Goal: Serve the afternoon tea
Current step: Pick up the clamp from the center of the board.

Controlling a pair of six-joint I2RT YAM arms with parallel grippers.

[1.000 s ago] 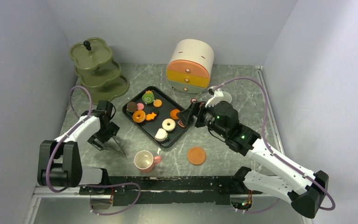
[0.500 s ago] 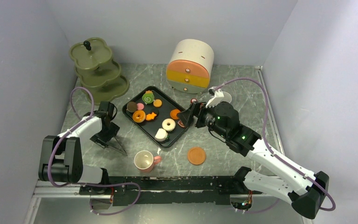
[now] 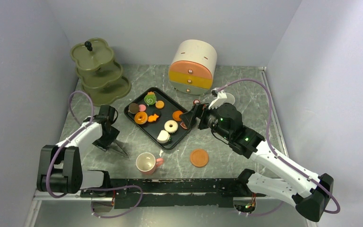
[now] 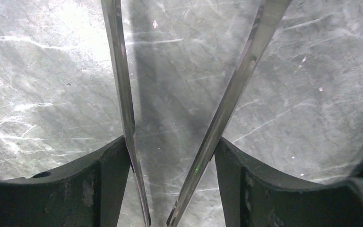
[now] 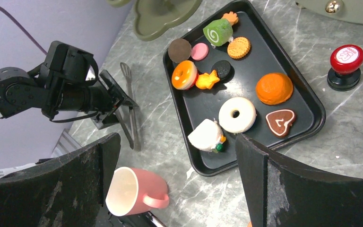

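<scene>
left wrist: left jaws closing around slim shiny metal tongs [image 4: 124, 94] over veined marble [image 4: 38, 85]; right jaws wide apart near black tray [image 5: 269, 54].

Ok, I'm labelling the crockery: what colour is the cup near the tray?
The cup is pink with a pale inside, clearest in the right wrist view.

This looks like a robotics lab test cell, not a home. Plain pale wall panels [image 3: 170, 28] box in a marble-patterned table [image 3: 246, 99] on three sides. The left arm [image 3: 87, 130] and the right arm [image 3: 269, 153] are bolted to a black rail [image 3: 179, 185] along the lower edge of the frame, with purple cables [image 3: 246, 80] looping off them. The food is pretend: toy pastries [image 3: 171, 126] on a black tray [image 3: 168, 109].
</scene>
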